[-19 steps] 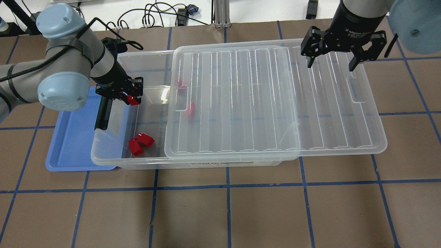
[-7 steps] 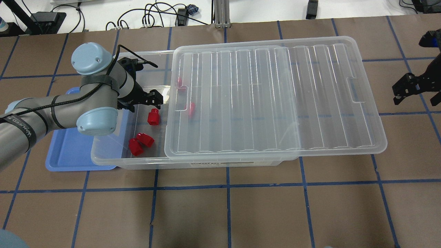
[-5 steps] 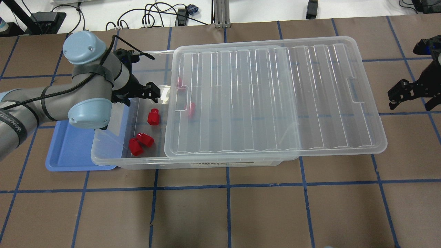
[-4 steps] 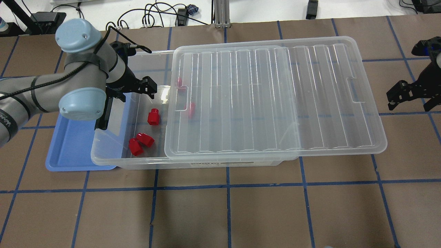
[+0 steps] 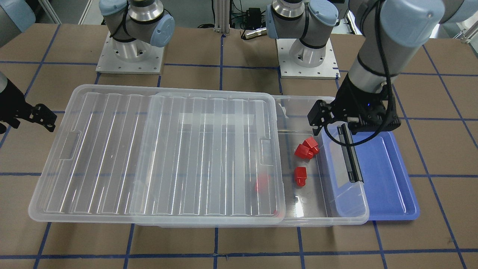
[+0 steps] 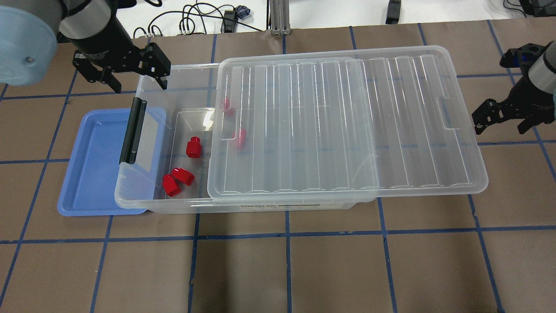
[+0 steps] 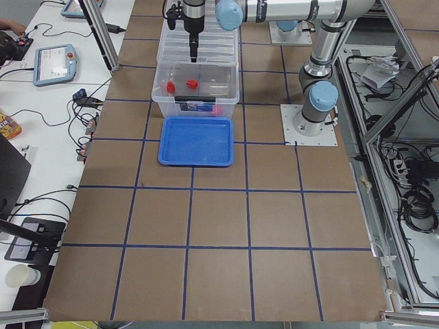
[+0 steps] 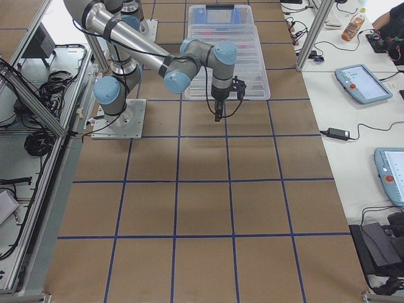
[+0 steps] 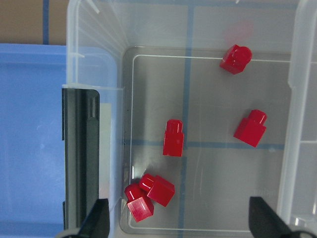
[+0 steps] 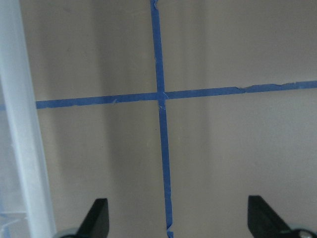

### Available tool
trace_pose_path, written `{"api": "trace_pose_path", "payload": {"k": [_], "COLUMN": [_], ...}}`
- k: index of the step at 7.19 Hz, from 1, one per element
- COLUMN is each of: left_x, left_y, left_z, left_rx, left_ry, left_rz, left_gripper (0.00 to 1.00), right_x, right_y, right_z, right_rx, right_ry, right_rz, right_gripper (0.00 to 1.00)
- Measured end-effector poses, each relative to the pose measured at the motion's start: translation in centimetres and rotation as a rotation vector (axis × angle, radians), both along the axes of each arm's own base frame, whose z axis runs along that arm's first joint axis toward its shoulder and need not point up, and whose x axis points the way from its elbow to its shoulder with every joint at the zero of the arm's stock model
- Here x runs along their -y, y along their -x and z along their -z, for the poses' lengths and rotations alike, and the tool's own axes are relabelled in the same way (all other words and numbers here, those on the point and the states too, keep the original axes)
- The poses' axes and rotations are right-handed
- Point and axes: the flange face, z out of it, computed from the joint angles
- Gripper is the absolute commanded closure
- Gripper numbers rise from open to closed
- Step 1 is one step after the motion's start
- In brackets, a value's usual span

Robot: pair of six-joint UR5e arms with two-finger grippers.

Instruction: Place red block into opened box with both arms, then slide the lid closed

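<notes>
You had the red block (image 6: pixel 193 148) inside the box (image 6: pixel 173 205), at its uncovered end. The left gripper (image 6: pixel 140 84) above that end and the right gripper (image 6: pixel 499 129) beside the lid (image 6: pixel 347 126) were both wide and empty. Sliding the lid closed remained.

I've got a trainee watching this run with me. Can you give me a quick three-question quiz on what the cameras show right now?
1. True or false: the left gripper is shut.
2. Where is the lid? A) fully covering the box; B) slid partway, leaving the end with the latch uncovered; C) off the box altogether.
3. How many red blocks show inside the box in the left wrist view?

Key: 1 false; 2 B; 3 five.
</notes>
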Motion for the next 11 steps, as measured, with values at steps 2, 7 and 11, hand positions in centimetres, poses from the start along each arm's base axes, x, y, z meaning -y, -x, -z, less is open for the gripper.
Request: {"api": "trace_pose_path", "payload": {"k": [2, 7, 11], "left_x": [-2.8, -3.6, -3.1], "left_y": [0.1, 0.2, 0.1], "left_z": [-3.7, -0.7, 0.7], "left_rx": [0.003, -0.008, -0.002], "left_ry": [-0.006, -0.050, -0.079], "left_rz": [0.004, 0.005, 0.007], "left_gripper": [0.00, 0.00, 0.00], "right_x": [0.3, 1.3, 1.2], "right_y": [-1.3, -12.6, -17.6], "right_z": [0.2, -0.1, -0.6], "right_rx": [0.004, -0.002, -0.015], "right_ry": [0.001, 0.046, 0.088], "right_rz": [-0.024, -0.020, 0.006], "right_gripper": [0.00, 0.00, 0.00]}}
